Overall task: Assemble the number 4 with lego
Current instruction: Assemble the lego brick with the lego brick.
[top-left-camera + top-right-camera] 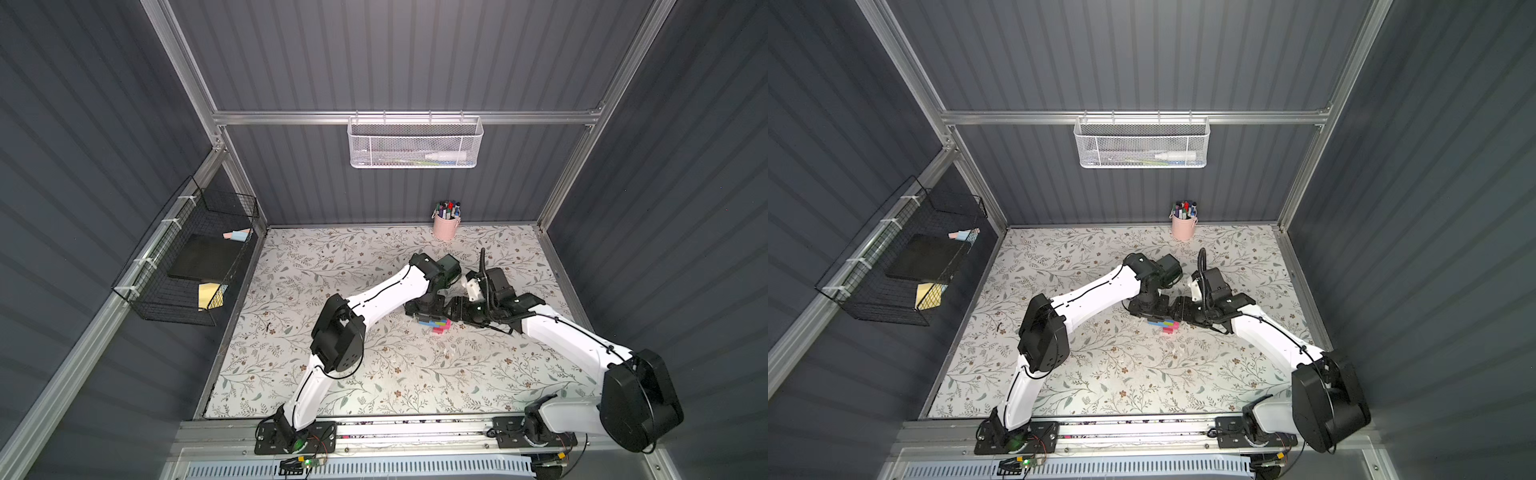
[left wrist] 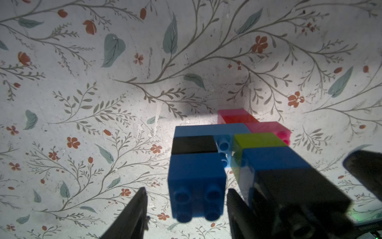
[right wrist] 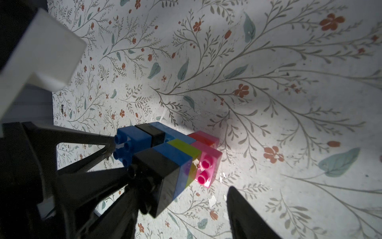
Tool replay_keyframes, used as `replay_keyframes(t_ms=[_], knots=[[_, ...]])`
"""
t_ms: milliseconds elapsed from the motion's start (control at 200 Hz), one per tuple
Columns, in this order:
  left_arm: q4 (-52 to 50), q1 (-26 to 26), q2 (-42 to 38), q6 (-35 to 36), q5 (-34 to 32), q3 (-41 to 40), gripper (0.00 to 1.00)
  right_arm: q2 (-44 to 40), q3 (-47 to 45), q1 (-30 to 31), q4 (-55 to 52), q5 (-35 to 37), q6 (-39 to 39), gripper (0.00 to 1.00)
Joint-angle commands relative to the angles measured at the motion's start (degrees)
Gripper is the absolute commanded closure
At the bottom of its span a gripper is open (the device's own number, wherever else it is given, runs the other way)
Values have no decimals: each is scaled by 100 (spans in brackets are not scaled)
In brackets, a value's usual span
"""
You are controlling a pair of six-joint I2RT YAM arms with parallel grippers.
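Observation:
The lego figure stands upright on the floral mat near the middle, also seen as the figure. It joins dark blue, black, light blue, lime green, pink and red bricks. In the left wrist view my left gripper stands open astride the dark blue end brick, with a gap on each side. In the right wrist view my right gripper is open around the black end brick; one finger sits close against the brick and the other finger stands well clear. Both grippers meet over the figure in both top views.
A pink cup of marker pens stands at the back edge of the mat. A white mesh basket hangs on the back wall and a black wire basket on the left wall. The two arms cross the mat's middle.

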Motion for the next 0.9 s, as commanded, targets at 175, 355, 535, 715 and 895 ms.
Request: replay_keyframes(t_ms=[175,355,535,715,895], knots=[[392,-48,-512,-62,103,-159,37,376,-254,22,-1156,564,-148,34],[472,-35,-730,-88,38,-159,37,370,-244,24,-1212,592,-158,34],[512,-19,-944,-99,-106,-259,47,358,-237,22,-1233,600,-160,33],[669,14,-885,-124,-49,-405,68,390,-220,22,-1215,596,-158,34],[762,13,-714,-114,32,-448,80,387,-246,22,-1216,595,-161,34]])
